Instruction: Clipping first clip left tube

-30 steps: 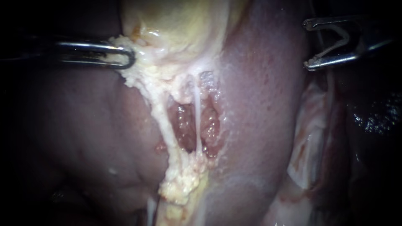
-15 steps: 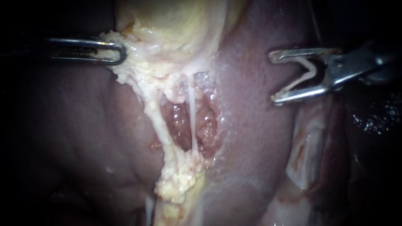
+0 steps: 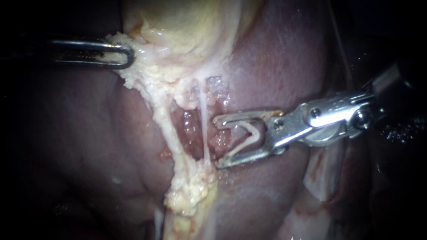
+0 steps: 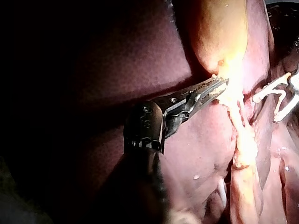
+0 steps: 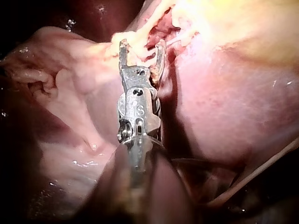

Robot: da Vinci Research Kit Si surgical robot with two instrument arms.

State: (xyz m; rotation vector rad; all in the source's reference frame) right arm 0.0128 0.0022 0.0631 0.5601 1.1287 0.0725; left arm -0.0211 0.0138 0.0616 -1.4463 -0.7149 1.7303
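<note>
My left instrument [image 3: 122, 55] is shut on the pale fatty tissue [image 3: 147, 75] at the lower end of the yellow gallbladder [image 3: 187, 26] and holds it out to the left; the left wrist view shows this grip [image 4: 214, 87]. Below it two tubes cross a raw window: a thick pale left tube [image 3: 165, 126] and a thin white tube [image 3: 203, 131]. My right instrument [image 3: 217, 142] carries a white clip [image 3: 247, 135] between wide-apart jaws. Its tips lie just right of the thin tube, with neither tube between them. In the right wrist view [image 5: 141, 49] the jaws point at the window.
Dark red liver [image 3: 275, 66] surrounds the window on both sides. A lump of yellow fat [image 3: 189, 193] hangs where the tubes meet below. Pale folded tissue [image 3: 327, 178] lies under the right instrument's shaft. A thin thread [image 3: 339, 40] runs down at the upper right.
My right instrument has moved from the upper right down and left, across the liver, to the window's right edge. My left instrument keeps its hold on the fatty tissue.
</note>
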